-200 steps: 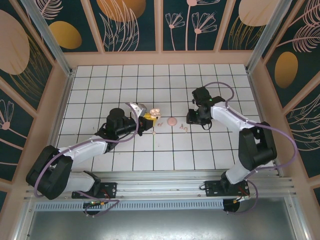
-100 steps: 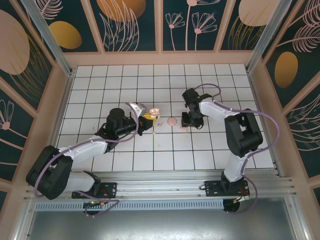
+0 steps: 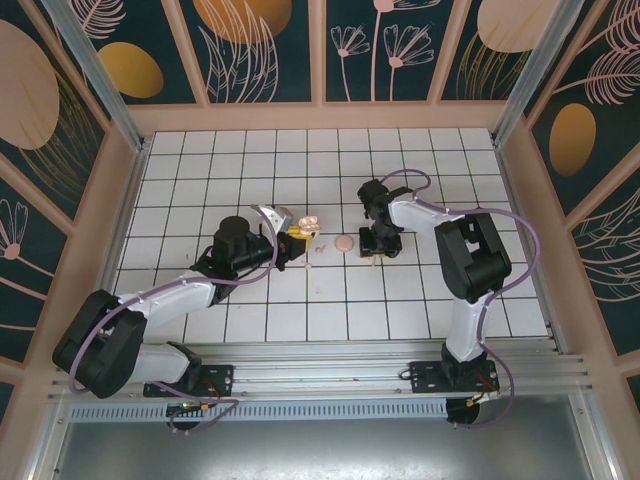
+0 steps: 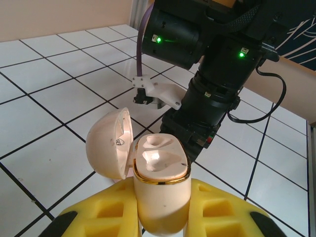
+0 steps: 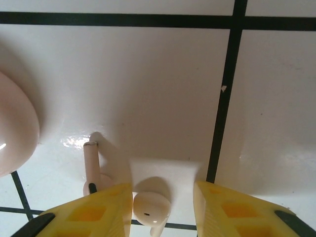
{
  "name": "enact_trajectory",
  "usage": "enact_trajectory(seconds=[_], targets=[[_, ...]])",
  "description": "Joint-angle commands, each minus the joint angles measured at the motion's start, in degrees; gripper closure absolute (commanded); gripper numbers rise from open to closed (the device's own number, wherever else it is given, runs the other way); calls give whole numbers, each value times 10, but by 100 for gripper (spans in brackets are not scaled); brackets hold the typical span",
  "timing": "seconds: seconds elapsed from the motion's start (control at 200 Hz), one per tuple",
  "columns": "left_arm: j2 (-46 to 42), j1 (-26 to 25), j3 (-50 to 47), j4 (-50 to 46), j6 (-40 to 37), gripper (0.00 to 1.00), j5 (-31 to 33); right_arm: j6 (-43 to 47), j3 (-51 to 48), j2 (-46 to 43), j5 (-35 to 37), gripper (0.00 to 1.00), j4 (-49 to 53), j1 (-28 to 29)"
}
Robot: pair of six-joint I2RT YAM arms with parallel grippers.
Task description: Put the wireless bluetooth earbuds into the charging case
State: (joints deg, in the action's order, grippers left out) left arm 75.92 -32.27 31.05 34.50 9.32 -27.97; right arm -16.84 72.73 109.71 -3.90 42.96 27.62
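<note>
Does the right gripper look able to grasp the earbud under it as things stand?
Likely yes: the right gripper is open, fingers straddling the earbud on the tile, nothing between. A second earbud beside one finger might get nudged.

Tiled table (image 3: 200,180) carries a pink dome (image 3: 344,243) and, seemingly, 4 earbuds (image 5: 150,205).

White-tiled tabletop (image 3: 200,160) is gridded with black lines and boxed in by dark teal walls (image 3: 275,60) printed with leaves and orange blobs, pretty evenly lit.
</note>
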Motion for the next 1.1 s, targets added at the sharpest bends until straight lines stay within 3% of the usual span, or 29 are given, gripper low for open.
enact_trajectory(seconds=[0.0,0.3,0.701,0.916,1.096], targets=[[-1,-2,-4,13,1,87,1,6,16,12,5,62,11,8],[1,-2,-3,13,3,87,1,3,12,17,13,61,22,16],[-1,-2,-2,8,3,87,2,-11,4,-1,-3,72,14,17],[-1,-2,0,7,4,87,1,-21,-6,-18,-5,66,12,21],[-1,-2,0,7,3,87,-1,-23,-15,-20,-2,70,7,23]])
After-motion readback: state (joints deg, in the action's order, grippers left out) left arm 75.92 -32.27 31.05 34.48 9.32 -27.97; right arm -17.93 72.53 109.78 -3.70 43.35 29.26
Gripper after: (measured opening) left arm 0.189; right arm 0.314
